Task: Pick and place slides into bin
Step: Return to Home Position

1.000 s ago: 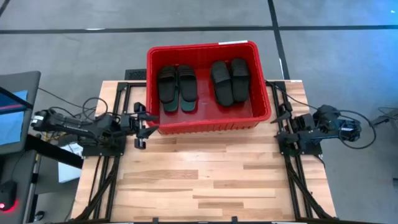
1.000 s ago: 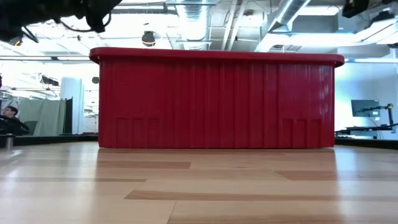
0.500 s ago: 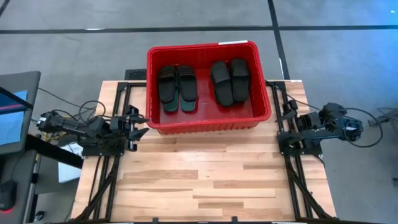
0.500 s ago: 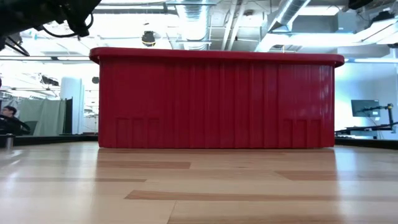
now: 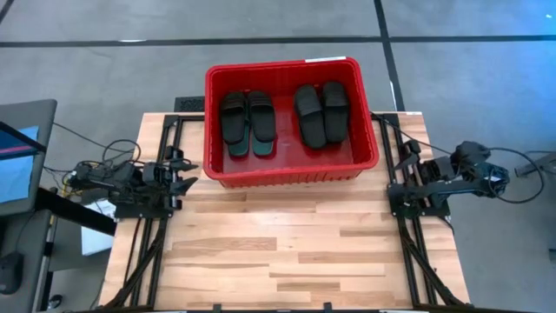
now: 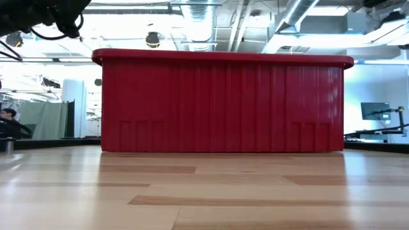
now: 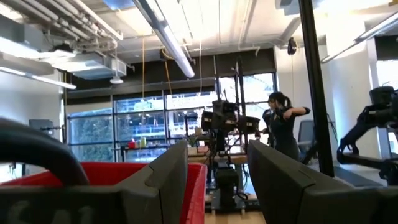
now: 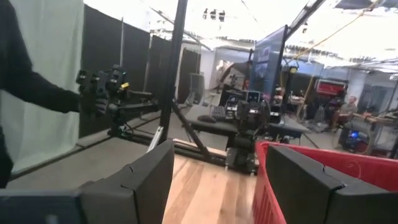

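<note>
The red bin (image 5: 291,169) stands on the table's far middle. Black slides (image 5: 248,120) (image 5: 321,111) lie inside it as two side-by-side pairs, soles down. In the low view only the bin's ribbed near wall (image 6: 223,102) shows. My left gripper (image 5: 187,174) hovers open just left of the bin's near left corner, with nothing between its fingers (image 7: 168,180). My right gripper (image 5: 401,161) hovers open just right of the bin's near right corner, also with nothing in it. Both wrist views show the bin's rim (image 7: 198,186) (image 8: 348,168) beside the fingers.
Bare wooden tabletop (image 5: 287,243) stretches from the bin to the near edge. Black frame rails (image 5: 156,235) (image 5: 417,243) run along both sides of the table. A person (image 7: 283,124) stands in the room beyond the table.
My left gripper has drawn back from the bin's near left corner toward the table's left edge, staying open. My right arm has pulled back a little toward the right edge. The bin and the slides have kept still.
</note>
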Action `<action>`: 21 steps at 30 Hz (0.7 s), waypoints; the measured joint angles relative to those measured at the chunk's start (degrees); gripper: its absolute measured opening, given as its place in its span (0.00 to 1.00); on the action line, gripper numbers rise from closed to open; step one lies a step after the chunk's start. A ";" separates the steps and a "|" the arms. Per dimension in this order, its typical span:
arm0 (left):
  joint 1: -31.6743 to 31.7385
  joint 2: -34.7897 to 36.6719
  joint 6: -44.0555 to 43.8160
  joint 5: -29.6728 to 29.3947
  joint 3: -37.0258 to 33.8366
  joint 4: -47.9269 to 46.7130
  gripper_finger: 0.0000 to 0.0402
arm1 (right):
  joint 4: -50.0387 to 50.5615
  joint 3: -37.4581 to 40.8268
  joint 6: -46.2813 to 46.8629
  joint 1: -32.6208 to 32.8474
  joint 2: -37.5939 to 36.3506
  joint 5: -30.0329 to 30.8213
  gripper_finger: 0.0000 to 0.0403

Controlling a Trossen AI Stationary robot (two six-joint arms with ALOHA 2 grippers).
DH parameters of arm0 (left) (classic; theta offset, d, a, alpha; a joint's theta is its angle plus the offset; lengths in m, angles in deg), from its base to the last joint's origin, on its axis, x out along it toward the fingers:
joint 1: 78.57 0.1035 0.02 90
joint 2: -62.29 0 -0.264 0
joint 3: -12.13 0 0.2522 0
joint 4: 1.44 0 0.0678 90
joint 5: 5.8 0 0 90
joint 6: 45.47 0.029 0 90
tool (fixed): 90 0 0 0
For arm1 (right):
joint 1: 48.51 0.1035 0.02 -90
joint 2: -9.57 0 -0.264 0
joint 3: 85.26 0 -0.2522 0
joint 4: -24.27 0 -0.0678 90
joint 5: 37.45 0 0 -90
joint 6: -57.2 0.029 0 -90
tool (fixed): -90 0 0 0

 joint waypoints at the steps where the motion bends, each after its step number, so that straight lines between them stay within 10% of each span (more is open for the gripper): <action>1: 0.00 -0.07 0.00 -0.01 0.00 -0.13 0.39 | 0.55 -0.09 0.10 0.00 0.00 -0.72 0.60; 21: -1.36 -0.08 -5.63 7.82 0.00 -1.92 0.39 | -7.28 6.91 4.28 0.00 0.02 -6.46 0.59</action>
